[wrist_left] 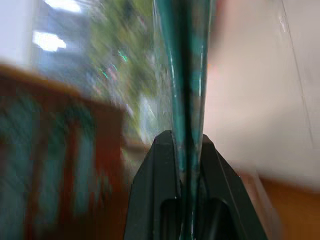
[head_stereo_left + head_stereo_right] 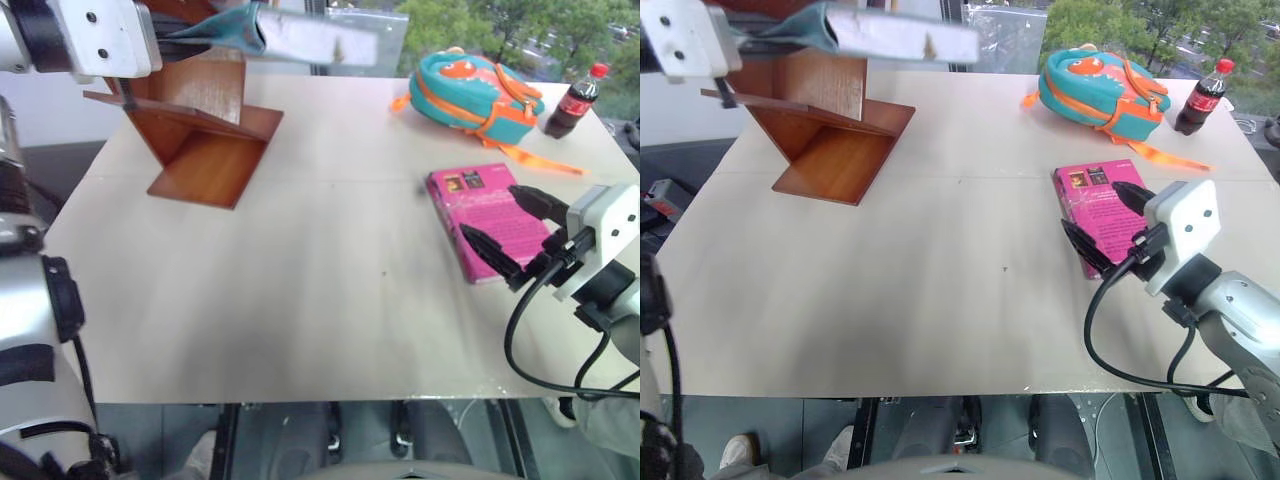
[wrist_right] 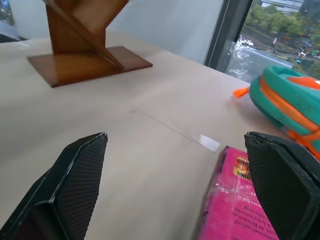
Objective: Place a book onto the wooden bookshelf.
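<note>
Above wooden bookshelf [image 2: 205, 125]: left gripper [image 1: 187, 150] clamped on teal book [image 2: 285, 35]. Right gripper [image 2: 505, 230] jaws wide, over pink book [image 2: 485, 215].

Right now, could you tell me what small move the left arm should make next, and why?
Probably lower the book toward the wooden bookshelf. The left tool is shut on it, holding it in the air just above the shelf's angled boards, not yet resting on them.
</note>
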Controlling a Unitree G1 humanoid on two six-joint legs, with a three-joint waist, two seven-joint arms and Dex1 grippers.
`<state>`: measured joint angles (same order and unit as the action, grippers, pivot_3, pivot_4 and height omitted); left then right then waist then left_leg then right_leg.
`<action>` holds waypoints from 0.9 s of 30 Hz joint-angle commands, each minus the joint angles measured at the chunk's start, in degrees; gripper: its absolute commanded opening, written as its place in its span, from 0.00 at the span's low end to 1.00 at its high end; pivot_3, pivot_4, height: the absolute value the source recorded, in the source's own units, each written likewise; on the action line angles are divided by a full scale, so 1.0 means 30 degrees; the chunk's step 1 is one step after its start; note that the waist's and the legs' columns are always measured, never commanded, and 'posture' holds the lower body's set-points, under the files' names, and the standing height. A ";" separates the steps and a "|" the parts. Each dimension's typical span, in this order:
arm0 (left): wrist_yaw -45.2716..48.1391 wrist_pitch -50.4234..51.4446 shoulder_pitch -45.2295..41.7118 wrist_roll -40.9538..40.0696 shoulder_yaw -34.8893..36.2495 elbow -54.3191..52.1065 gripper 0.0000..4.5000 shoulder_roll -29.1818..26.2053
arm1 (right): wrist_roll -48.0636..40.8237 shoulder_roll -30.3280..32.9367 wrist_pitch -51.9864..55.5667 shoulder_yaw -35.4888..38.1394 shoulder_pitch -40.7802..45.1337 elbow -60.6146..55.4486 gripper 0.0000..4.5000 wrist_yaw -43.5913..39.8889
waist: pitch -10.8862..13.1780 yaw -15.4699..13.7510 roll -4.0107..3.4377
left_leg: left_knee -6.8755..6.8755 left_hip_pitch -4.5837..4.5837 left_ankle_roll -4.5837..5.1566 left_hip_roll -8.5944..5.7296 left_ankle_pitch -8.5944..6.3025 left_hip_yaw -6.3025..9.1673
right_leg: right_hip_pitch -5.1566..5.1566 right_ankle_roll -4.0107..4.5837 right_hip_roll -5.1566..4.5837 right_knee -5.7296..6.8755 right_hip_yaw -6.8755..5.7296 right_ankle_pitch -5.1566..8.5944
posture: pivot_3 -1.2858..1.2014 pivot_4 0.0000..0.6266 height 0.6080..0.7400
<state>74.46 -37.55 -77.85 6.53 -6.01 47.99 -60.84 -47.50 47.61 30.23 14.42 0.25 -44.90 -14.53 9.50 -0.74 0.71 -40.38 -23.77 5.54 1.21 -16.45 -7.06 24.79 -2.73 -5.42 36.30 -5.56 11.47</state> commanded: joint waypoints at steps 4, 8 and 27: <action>-0.1078 -0.1348 -0.2245 0.2942 -0.1231 0.4138 0.01 -0.1310 | 0.0282 -0.0199 0.0237 0.0060 0.1179 -0.0716 1.00 -0.0835 | 0.0022 -0.0016 0.0039 | -0.0004 -0.0019 0.0004 0.0010 -0.0002 0.0008 | 0.0011 0.0001 0.0003 0.0006 -0.0005 0.0000 | 0.52 0.24 1.00; -0.2748 -0.1818 -0.3086 0.4846 -0.2267 0.5925 0.01 -0.1387 | -0.0123 0.0337 0.0088 -0.0022 0.2260 -0.1627 1.00 -0.2214 | 0.0071 -0.0007 0.0121 | -0.0005 -0.0026 0.0035 0.0012 -0.0020 0.0000 | 0.0013 0.0004 -0.0005 -0.0004 0.0001 -0.0003 | 0.52 0.24 1.00; -0.4950 -0.2430 -0.3053 0.6183 -0.2493 0.8159 0.69 -0.2285 | -0.0259 -0.0051 0.0634 -0.1759 0.7544 0.0720 1.00 -0.4823 | 0.0127 0.0294 0.0223 | -0.0010 -0.0035 0.0070 0.0015 -0.0042 -0.0153 | 0.0142 0.0049 -0.0036 0.0128 0.0103 -0.0032 | 0.52 0.24 1.00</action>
<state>58.86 -45.17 -86.32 27.27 -16.03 72.91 -65.07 -49.35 47.60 33.17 9.15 21.99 -42.88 -27.78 9.89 0.15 1.38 -40.41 -23.88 5.75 1.26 -16.58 -7.52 25.21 -2.58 -5.53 36.68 -5.25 11.38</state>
